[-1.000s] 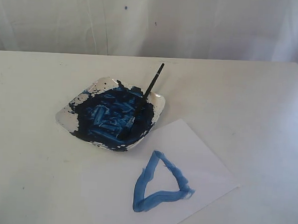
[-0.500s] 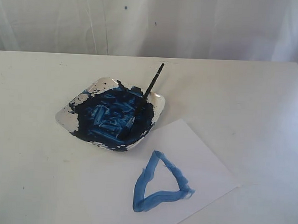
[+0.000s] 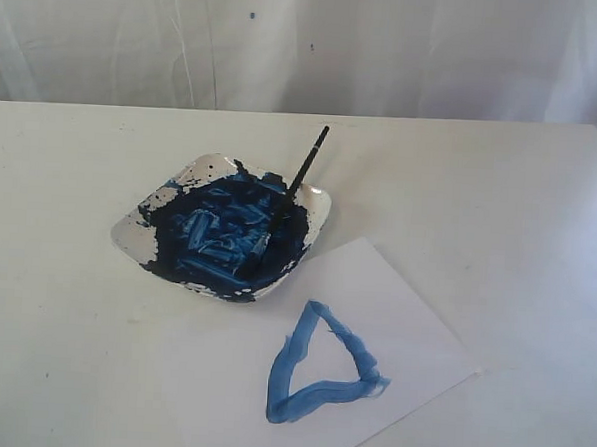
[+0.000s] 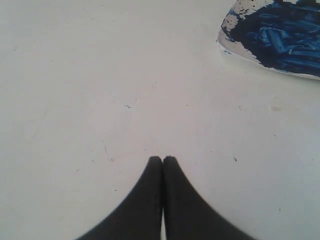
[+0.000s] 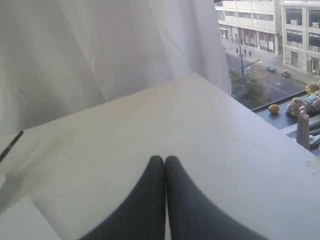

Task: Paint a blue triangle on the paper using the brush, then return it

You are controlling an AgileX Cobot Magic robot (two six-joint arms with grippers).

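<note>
A blue triangle (image 3: 323, 370) of thick uneven strokes lies on the white paper (image 3: 394, 309) at the front of the table. The black-handled brush (image 3: 299, 175) rests in the white paint dish (image 3: 138, 233), tip down in the dark blue paint, handle leaning over the far rim. Neither arm appears in the exterior view. My left gripper (image 4: 162, 159) is shut and empty above bare tabletop, with the dish (image 4: 231, 44) off to one side. My right gripper (image 5: 165, 158) is shut and empty too, with the brush handle end (image 5: 10, 140) and a paper corner (image 5: 22, 222) at the frame's edge.
White curtain (image 3: 308, 44) hangs behind the table's far edge. In the right wrist view the table's edge (image 5: 260, 117) borders a window with a street and buildings beyond.
</note>
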